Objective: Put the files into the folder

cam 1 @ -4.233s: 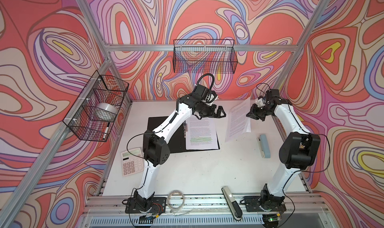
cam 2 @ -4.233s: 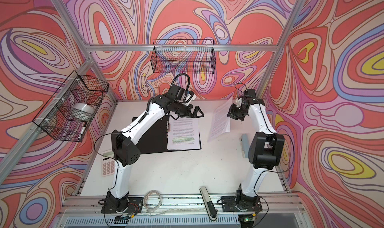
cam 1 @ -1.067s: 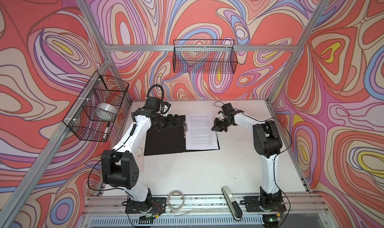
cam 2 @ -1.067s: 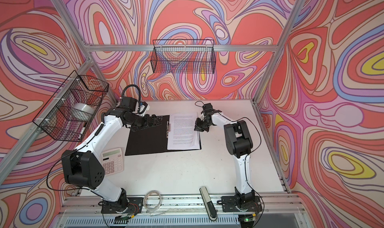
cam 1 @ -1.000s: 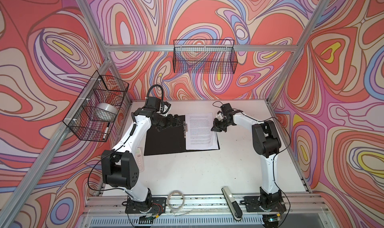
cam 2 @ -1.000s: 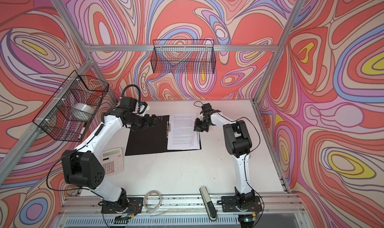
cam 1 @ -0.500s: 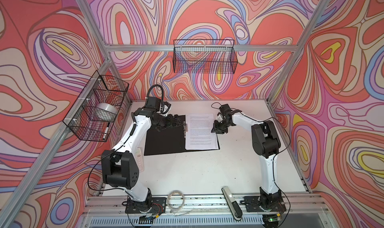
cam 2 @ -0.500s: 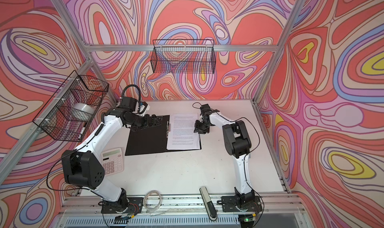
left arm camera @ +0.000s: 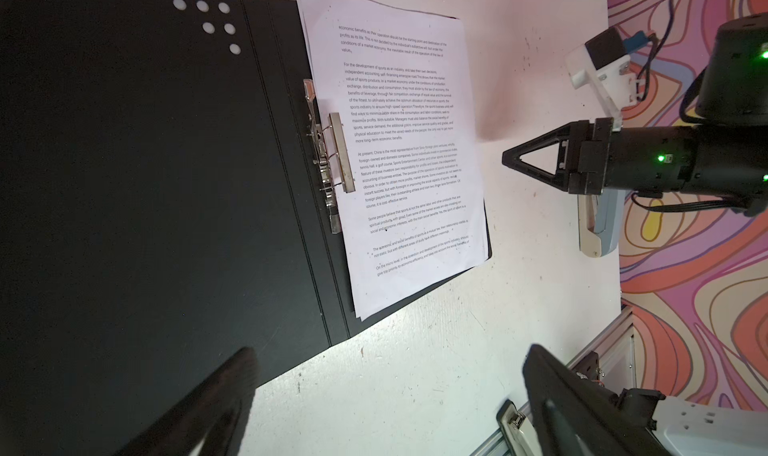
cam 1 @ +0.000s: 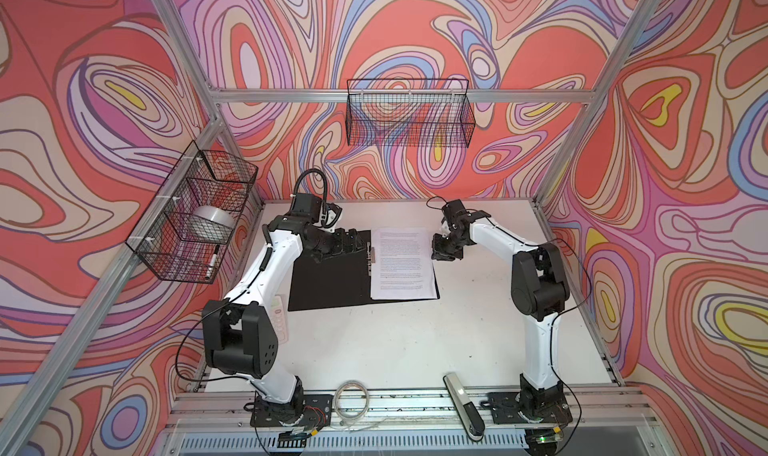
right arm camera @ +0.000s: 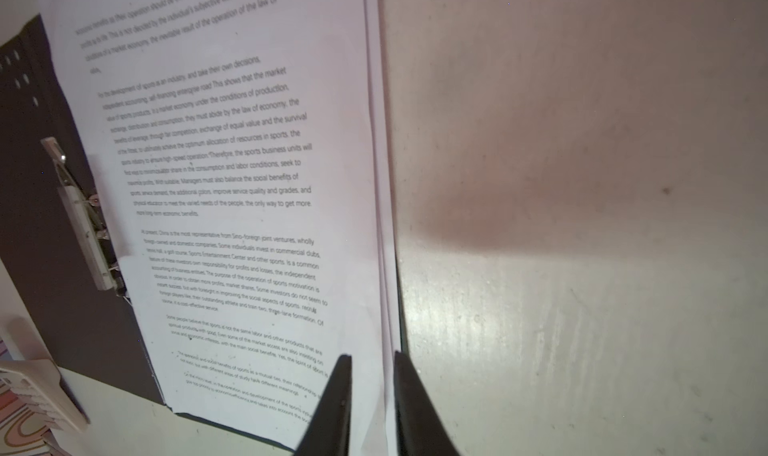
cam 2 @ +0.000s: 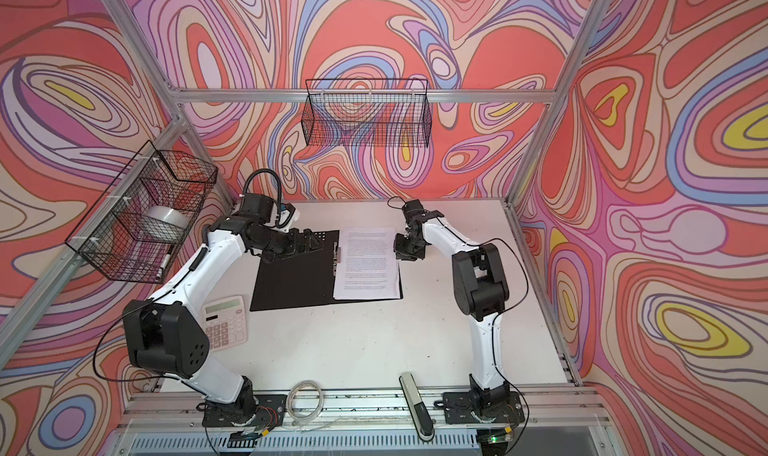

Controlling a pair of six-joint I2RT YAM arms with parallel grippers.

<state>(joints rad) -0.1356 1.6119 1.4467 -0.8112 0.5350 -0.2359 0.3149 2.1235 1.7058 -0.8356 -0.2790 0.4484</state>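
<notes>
Files (cam 1: pixel 401 263) now lie flat inside the open folder (cam 1: pixel 328 283), near the worktop's (cam 1: pixel 395 350) back edge. Right hand (cam 1: pixel 441 252) has released them, its fingers narrowly apart alongside. Left hand (cam 1: pixel 355 242) is wide apart and empty. Judged: closing remains.

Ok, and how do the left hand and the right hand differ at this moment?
The left hand is spread wide open; the right hand shows only a narrow gap between its fingers. The left hand hangs over the bare black cover of the folder; the right hand sits beside the outer edge of the files, just off the paper. Shared: both are black, both point toward the open folder, and neither visibly holds anything.
</notes>
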